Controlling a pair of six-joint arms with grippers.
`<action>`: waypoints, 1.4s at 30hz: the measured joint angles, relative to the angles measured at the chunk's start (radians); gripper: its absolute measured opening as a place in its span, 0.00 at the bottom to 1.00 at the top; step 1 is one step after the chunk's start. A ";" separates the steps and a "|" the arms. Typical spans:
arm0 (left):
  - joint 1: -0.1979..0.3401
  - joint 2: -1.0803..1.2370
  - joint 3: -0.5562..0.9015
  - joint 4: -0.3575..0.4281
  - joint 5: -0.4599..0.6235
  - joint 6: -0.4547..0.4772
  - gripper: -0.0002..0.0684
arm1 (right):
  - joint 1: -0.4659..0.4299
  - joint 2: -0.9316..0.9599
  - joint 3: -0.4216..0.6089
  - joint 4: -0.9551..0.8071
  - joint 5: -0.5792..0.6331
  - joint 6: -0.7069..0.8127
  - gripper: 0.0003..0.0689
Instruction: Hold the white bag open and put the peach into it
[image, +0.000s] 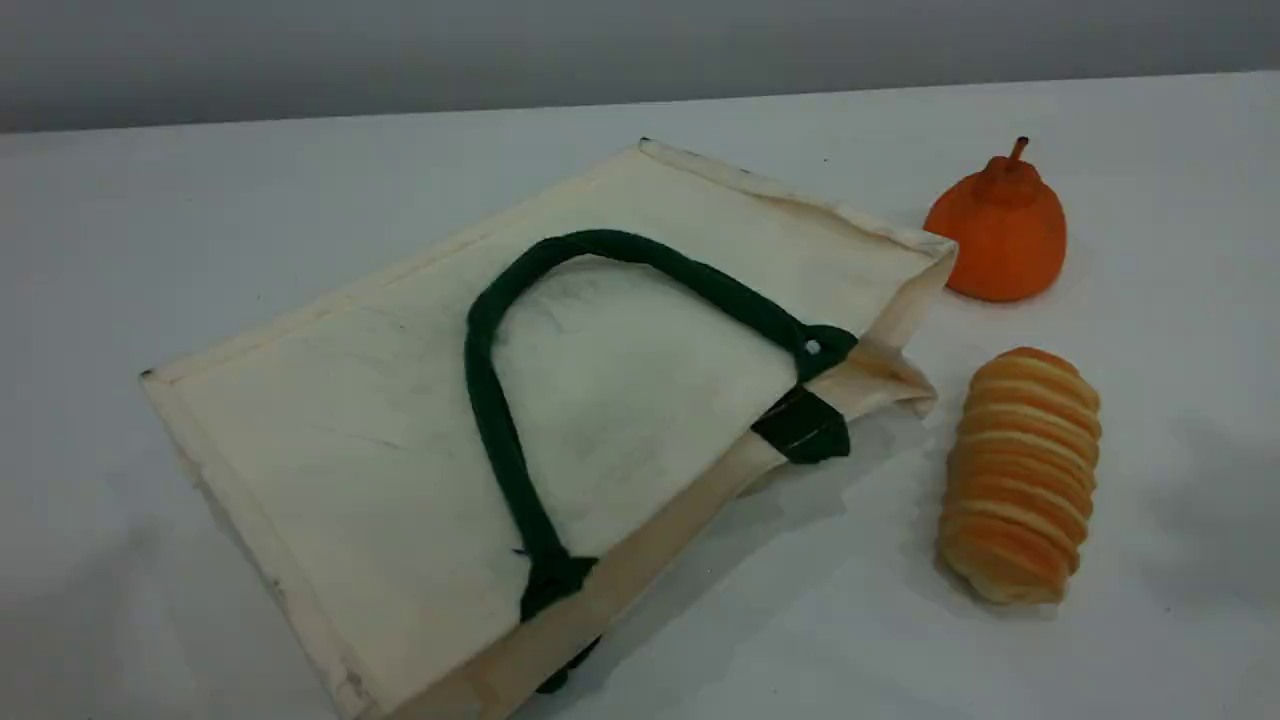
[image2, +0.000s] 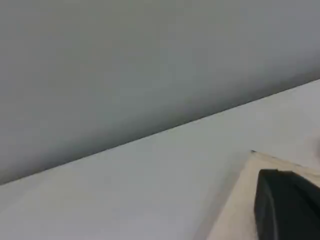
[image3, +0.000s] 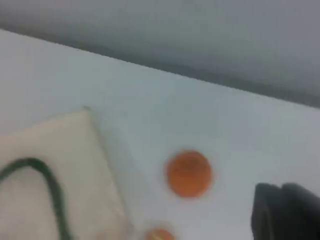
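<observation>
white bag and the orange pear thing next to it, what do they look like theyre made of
White bag: looks like matte cream canvas, with stitched seams, faint creases and green strap handles that seem woven. Orange pear-shaped fruit: likely moulded plastic or foam, with a uniform matte colour and a ridged top; the pictures cannot settle which.

No writing, label, brand mark or number can be read anywhere in these views. The white bag (image: 420, 420) shows plain cloth with no print on the side facing up, and its green handle (image: 500, 420) carries no tag.
</observation>
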 joint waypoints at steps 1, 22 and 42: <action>0.000 -0.031 0.028 0.000 0.000 0.000 0.02 | 0.000 -0.027 0.000 -0.018 0.028 0.014 0.01; 0.000 -0.724 0.745 -0.079 0.000 -0.040 0.02 | 0.000 -0.770 0.346 0.133 0.241 -0.013 0.01; 0.000 -0.730 1.077 -0.145 -0.030 -0.013 0.02 | 0.000 -1.061 0.802 0.153 0.079 -0.077 0.02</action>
